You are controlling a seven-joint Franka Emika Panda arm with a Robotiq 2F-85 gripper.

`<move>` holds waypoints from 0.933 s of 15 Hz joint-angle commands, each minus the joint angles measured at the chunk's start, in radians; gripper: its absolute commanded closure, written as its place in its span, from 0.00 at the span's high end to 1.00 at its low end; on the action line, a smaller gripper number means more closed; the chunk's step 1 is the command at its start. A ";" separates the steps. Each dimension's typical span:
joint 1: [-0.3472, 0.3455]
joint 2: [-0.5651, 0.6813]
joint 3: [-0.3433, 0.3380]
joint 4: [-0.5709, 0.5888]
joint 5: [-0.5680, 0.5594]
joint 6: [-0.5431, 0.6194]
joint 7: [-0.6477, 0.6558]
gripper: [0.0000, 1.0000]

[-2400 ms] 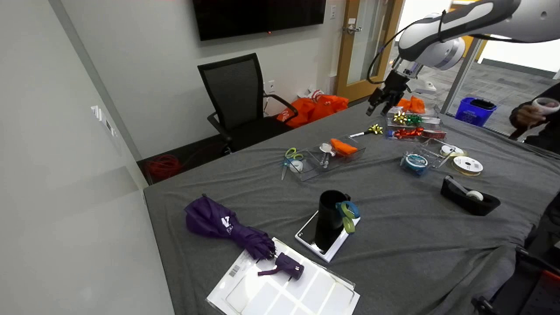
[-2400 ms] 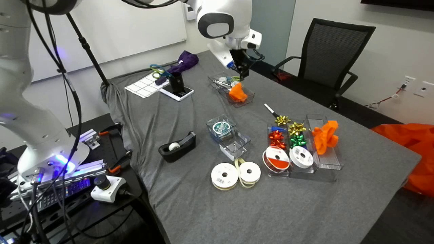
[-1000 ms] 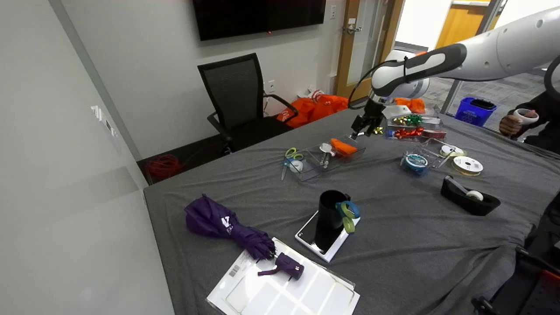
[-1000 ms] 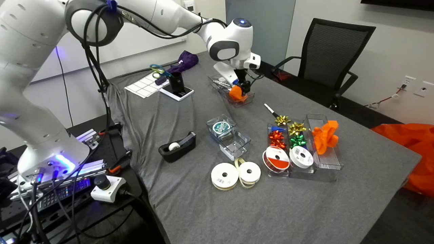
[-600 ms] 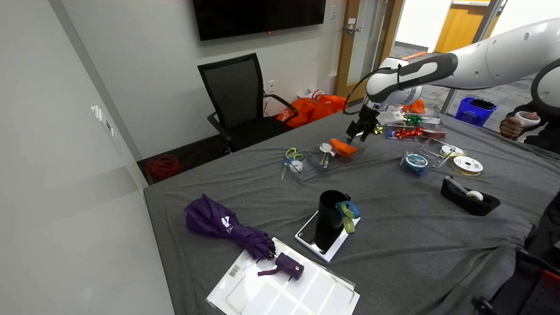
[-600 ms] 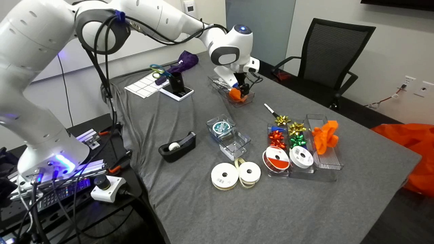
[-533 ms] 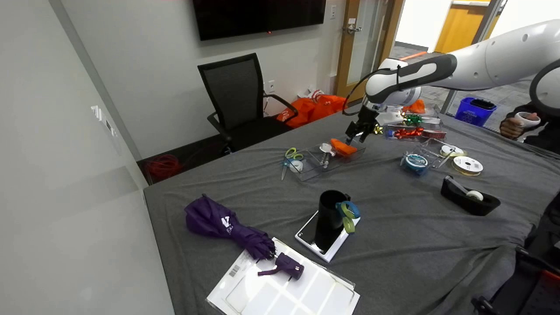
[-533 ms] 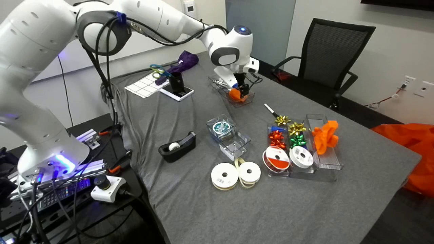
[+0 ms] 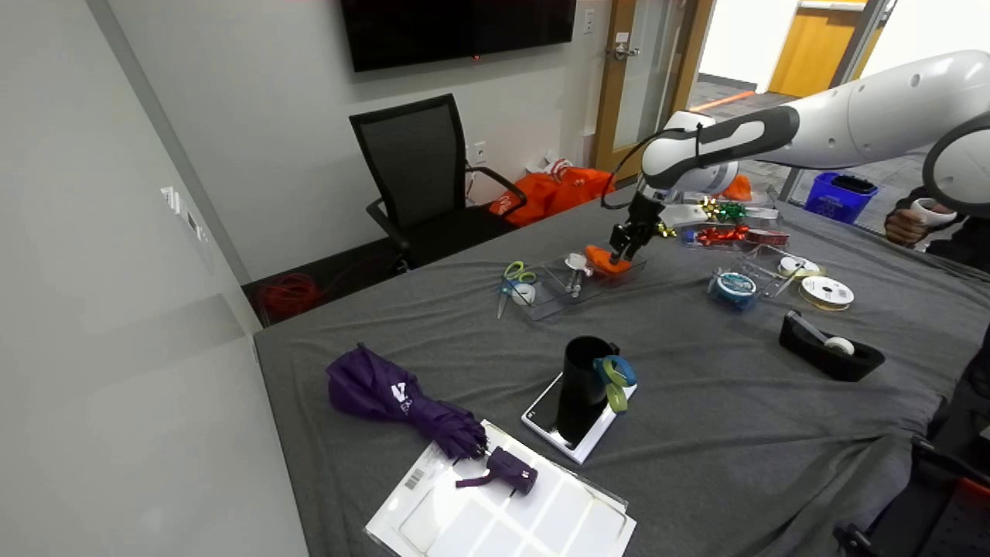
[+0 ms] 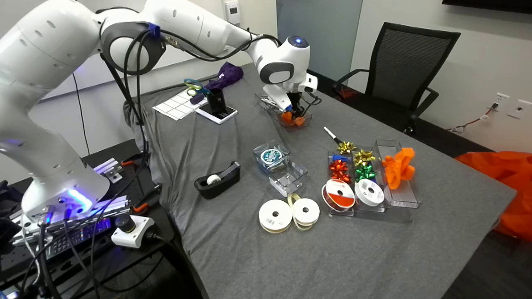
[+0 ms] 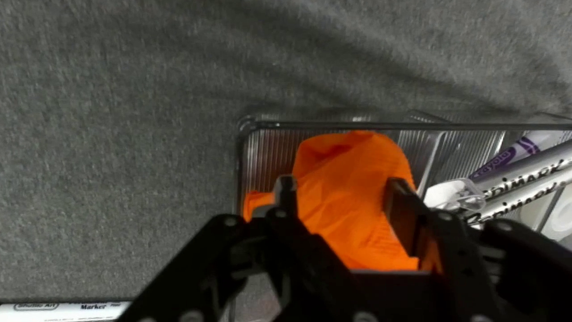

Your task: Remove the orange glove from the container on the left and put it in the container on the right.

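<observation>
The limp, bright orange glove lies in one end of a clear tray, the left container. The glove shows in both exterior views, partly covered by my gripper. My gripper is open, with its fingers spread across the glove in the wrist view. In both exterior views the gripper reaches down into that end of the tray. I cannot tell whether the fingertips touch the glove. A clear container on the right holds another orange crumpled piece.
Silver markers lie in the tray beside the glove. A white marker lies on the table near the tray. Clear boxes with bows and ribbon spools stand around. A large orange heap lies on the floor.
My gripper has moved down and toward the left tray, from above it to right over the glove. It covers more of the glove now. The fingers remain apart.
</observation>
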 commanded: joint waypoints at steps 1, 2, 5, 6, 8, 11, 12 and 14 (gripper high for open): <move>-0.014 0.031 0.016 0.053 -0.004 -0.027 -0.008 0.25; -0.015 0.033 0.016 0.054 -0.003 -0.026 -0.009 0.17; -0.023 0.018 0.024 0.039 0.004 -0.029 -0.015 0.01; -0.030 0.004 0.031 0.025 0.012 -0.029 -0.019 0.00; -0.055 -0.033 0.062 -0.010 0.058 -0.018 -0.021 0.00; -0.084 -0.107 0.080 -0.066 0.096 -0.027 -0.027 0.00; -0.090 -0.134 0.076 -0.083 0.098 -0.028 -0.026 0.00; -0.093 -0.180 0.056 -0.107 0.090 -0.021 -0.018 0.00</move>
